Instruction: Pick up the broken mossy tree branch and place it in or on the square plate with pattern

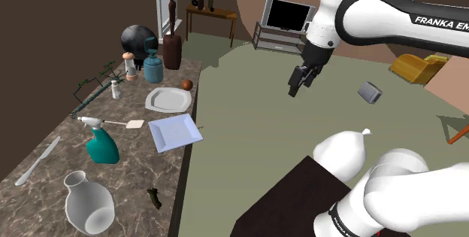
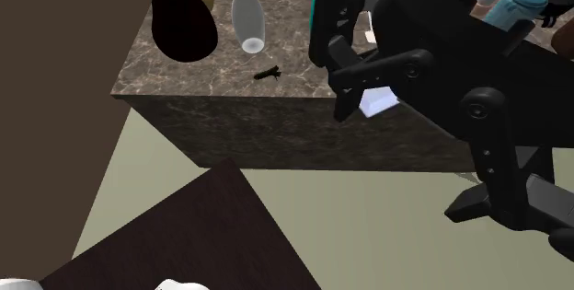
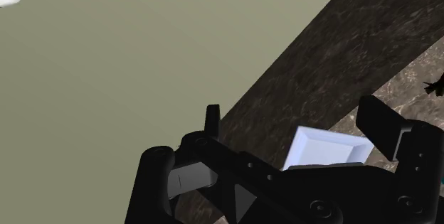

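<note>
Shoulder view: the gripper [image 1: 295, 89] hangs over the floor, off the marble surface [image 1: 128, 171], at 2 o'clock of the square plate [image 1: 174, 132]. The branch [image 1: 154, 196] lies at 7 o'clock of the plate, near the surface's edge.

Second exterior view: the branch lies at 5 o'clock of a clear vase [image 2: 246, 17].

Wrist view: it shows the fingers [image 3: 384, 123] plainly, standing apart and clasping nothing.

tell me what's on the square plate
Nothing: the shoulder view shows the square plate bare. The small dark branch lies apart on the countertop, near the white vase. In the wrist view the gripper hides part of the plate.
</note>
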Tool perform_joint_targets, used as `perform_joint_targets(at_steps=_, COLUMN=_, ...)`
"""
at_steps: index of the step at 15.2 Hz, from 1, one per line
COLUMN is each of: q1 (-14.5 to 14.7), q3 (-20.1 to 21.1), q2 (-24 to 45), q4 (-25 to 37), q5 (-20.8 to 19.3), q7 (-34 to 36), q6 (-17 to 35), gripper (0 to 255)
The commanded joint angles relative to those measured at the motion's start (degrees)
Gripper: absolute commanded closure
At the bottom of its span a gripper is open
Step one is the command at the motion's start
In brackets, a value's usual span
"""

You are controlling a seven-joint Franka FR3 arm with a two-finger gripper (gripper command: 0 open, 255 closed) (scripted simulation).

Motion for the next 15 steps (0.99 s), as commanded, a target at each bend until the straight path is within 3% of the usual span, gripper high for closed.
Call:
perform_joint_targets(at_steps=1, q1=0.0, q3=0.0, q2=0.0, q4=0.0, q5=0.0, q7=0.0, q6=0.0, gripper=0)
perform_joint_targets(at_steps=15, q1=4.6, q3=12.9, q2=14.3, q4=-6.4, q5=6.3, q7=16.1, q6=19.4, gripper=0)
